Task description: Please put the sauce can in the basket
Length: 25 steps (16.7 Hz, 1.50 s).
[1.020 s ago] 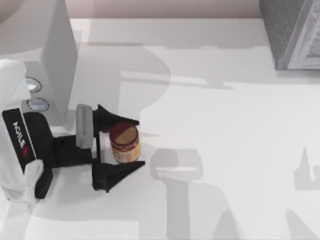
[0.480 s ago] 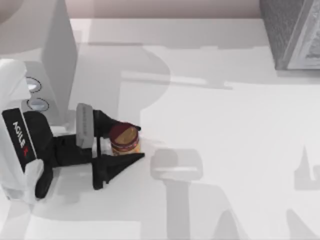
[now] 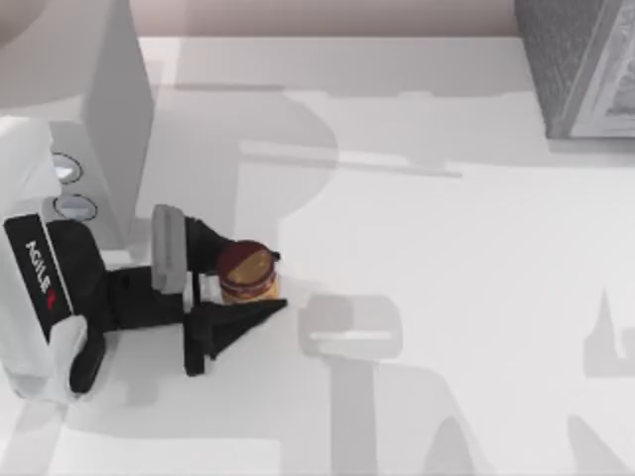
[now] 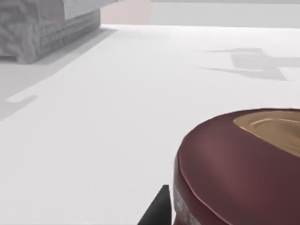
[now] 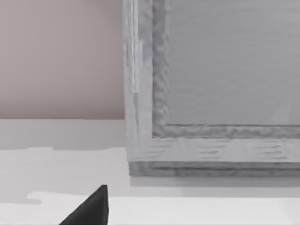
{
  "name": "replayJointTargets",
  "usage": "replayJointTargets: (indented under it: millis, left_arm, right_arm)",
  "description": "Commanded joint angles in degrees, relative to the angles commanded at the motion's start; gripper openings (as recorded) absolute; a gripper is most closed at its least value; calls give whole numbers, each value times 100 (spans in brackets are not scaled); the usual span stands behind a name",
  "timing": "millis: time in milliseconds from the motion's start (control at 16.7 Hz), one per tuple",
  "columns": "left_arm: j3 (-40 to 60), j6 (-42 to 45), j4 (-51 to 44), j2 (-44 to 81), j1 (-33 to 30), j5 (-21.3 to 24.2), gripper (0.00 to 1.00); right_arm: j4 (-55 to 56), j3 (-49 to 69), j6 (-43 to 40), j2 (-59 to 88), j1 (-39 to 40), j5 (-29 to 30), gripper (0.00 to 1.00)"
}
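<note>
White, smooth table surface (image 3: pixel 446 297) carries soft grey shadows. At the near left, the left gripper (image 3: pixel 243 283) grasps the sauce can (image 3: pixel 247 272): its black tapered fingers (image 3: pixel 233 317) have narrowed from the earlier wide stance and now press both sides of the upright cylinder with maroon lid and tan patch. At the far right stands the grey, rough-textured basket (image 3: pixel 580 64). The right gripper's black fingertip (image 5: pixel 91 208) appears near it; its grip state cannot be determined.

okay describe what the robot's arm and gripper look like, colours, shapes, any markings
The left arm has a white rounded casing and a black section bearing white AGILEX lettering with a small red mark. A pale grey rectangular block sits across its wrist. The left gripper is matte black, with two flat fingers tapering to points. A black pointed tip of the right gripper shows in the right wrist view.
</note>
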Motion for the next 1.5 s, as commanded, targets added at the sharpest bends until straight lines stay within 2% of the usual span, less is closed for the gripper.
replayJointTargets:
  millis: [480,600,720,900,1080,1500]
  left_arm:
    - [1,9,-1,6,24,-2,0]
    - [49,22,-141,-137,-95,-133,0]
    - [174,53,-536,-523,-427,-470,0]
    - [470,119,-1558,-1424,-1249,-1241,0]
    - [862,175,-3009,-2686,-2377,-2268,0]
    - [1791,244,-7363,-6721,-5524,-5313,0]
  right_arm:
    - [0,0,0,0,0,0,100]
    - [0,0,0,0,0,0,100]
    - [0,0,0,0,0,0,100]
    - [0,0,0,0,0,0,100]
    - [0,0,0,0,0,0,100]
    - [0,0,0,0,0,0,100]
